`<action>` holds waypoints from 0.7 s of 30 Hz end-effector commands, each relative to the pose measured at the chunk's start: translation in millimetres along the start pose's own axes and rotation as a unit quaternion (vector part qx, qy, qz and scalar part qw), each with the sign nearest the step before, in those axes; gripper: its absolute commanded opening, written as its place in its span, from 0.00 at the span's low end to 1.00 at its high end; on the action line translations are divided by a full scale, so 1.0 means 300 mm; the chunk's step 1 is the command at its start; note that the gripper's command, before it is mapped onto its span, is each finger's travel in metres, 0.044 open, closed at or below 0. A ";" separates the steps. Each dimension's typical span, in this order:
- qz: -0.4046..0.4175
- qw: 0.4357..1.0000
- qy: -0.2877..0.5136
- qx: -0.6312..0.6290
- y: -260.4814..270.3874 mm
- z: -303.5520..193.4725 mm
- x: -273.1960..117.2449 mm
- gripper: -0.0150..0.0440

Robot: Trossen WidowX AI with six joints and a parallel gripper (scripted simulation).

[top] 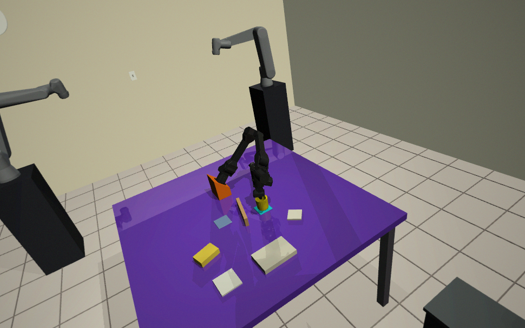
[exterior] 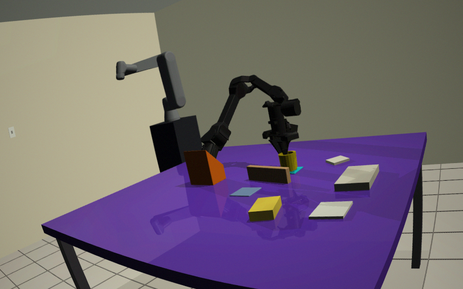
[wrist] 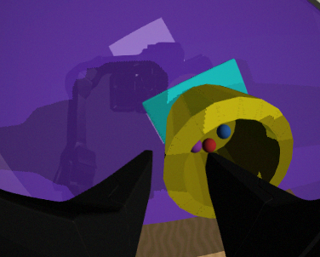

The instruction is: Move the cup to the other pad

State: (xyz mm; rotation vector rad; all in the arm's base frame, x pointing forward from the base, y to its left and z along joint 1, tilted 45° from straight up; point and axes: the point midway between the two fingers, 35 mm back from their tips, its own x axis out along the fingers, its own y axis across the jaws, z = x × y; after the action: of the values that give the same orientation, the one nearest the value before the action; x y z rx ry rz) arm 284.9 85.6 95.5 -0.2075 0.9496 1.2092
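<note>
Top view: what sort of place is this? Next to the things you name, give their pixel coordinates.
Probably a robotics lab or test room: a black arm (top: pixel 249 134) (exterior: pixel 241 86) works on a purple table (top: pixel 166 260) (exterior: pixel 125 229), with two grey arms (top: pixel 12 97) (top: pixel 265 52) on dark pedestals (top: pixel 32 220) (top: pixel 271 110) beyond, over a tiled floor (top: pixel 460 228) (exterior: pixel 441 215).
</note>
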 end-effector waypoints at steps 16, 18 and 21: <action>-0.001 1.000 -0.002 -0.001 -0.002 -0.002 -0.095 0.50; -0.001 1.000 -0.002 -0.001 -0.001 -0.004 -0.103 0.50; -0.001 1.000 -0.002 -0.001 0.001 -0.006 -0.114 0.50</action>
State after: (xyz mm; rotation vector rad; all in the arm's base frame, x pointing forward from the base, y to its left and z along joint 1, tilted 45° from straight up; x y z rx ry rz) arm 282.2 63.9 115.5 -0.2008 0.9490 1.2094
